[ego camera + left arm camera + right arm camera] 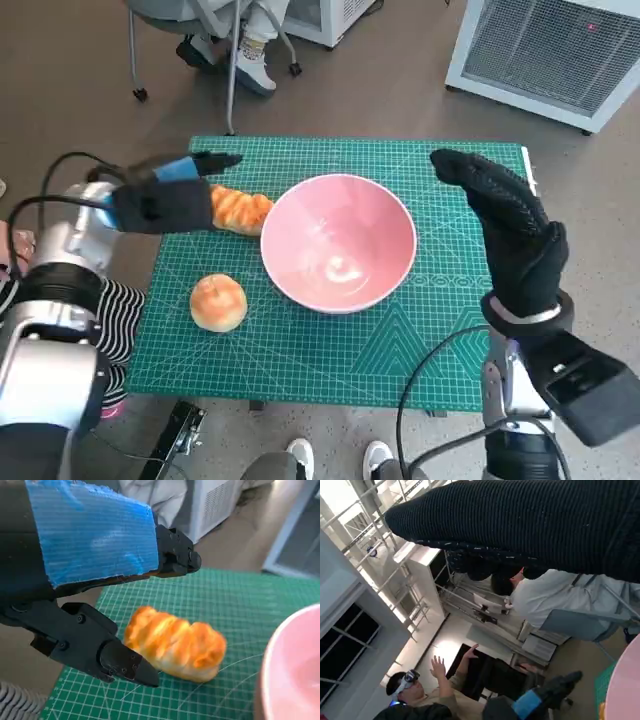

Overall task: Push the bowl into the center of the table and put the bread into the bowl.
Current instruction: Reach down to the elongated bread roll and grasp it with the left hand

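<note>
Your pink bowl [339, 242] is sitting near the middle of the bench [460, 370], on the green cutting mat [300, 360] that is covering it. The elongated golden bread [240, 210] is lying on the mat just beside the bowl's rim, on your robot's left side, and the head view cannot tell you whether the two are touching; in the left wrist view a sliver of mat is showing between the loaf [175, 645] and the bowl's edge [292, 675]. Your left robot hand [165, 200] is hovering right at the outer end of that bread with its fingers [120, 662] spread apart, one above the loaf and one low beside it, gripping nothing. A second, round bun [218, 302] is resting on the mat nearer the robot, apart from the bowl and from the loaf. Your right robot hand [505, 225] in its black glove is hanging above the mat on the bowl's other side, fingers extended and loosely apart, holding nothing and clear of the rim. In the right wrist view the glove [530, 525] is filling the top, and beyond it a person in a headset [410, 690] is raising a hand while another person in white [545, 597] is sitting on a chair.
</note>
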Robot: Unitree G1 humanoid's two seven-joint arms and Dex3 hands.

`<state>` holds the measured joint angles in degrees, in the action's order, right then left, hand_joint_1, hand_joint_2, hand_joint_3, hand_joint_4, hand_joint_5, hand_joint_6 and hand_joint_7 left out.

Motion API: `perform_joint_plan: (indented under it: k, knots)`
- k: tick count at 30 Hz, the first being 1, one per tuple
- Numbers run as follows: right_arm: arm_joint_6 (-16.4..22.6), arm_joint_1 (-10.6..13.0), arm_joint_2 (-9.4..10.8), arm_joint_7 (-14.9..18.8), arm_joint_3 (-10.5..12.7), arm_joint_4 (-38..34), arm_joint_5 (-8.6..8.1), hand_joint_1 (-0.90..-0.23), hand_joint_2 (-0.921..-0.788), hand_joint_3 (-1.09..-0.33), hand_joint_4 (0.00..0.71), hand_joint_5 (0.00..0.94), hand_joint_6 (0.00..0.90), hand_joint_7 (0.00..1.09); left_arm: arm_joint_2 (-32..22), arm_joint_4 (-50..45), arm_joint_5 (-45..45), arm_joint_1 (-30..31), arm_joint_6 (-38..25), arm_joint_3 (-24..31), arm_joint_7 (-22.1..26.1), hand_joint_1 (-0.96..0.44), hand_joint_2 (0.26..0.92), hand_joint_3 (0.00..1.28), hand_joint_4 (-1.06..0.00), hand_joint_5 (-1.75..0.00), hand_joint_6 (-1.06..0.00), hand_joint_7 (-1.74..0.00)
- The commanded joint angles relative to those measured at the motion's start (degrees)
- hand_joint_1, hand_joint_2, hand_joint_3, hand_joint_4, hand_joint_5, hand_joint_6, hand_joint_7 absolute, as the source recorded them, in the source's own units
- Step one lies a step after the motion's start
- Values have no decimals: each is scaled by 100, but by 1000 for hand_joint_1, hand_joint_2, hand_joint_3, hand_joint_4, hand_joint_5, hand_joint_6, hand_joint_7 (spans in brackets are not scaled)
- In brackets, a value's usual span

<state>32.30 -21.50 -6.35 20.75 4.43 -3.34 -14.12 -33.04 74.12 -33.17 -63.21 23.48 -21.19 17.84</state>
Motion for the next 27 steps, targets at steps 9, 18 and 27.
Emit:
perform_joint_plan:
  k: [9,18,27]
  knots:
    - [-164,242,-12,-46,-15,191,-22,-708,-921,-686,157,6,124,316,441,253,-461,-128,-458,-482,-398,-229,781,1,-130,-6,-264,-4]
    - [-232,365,-5,-106,-28,376,14,-706,-921,-692,151,2,121,327,687,323,-687,-64,-714,-764,-586,-238,783,1,-162,-12,-296,-15]
    - [-305,522,-21,-166,-1,597,5,-707,-921,-691,143,0,116,336,859,383,-982,64,-828,-1067,-1191,-124,826,9,-416,-31,-542,-57]
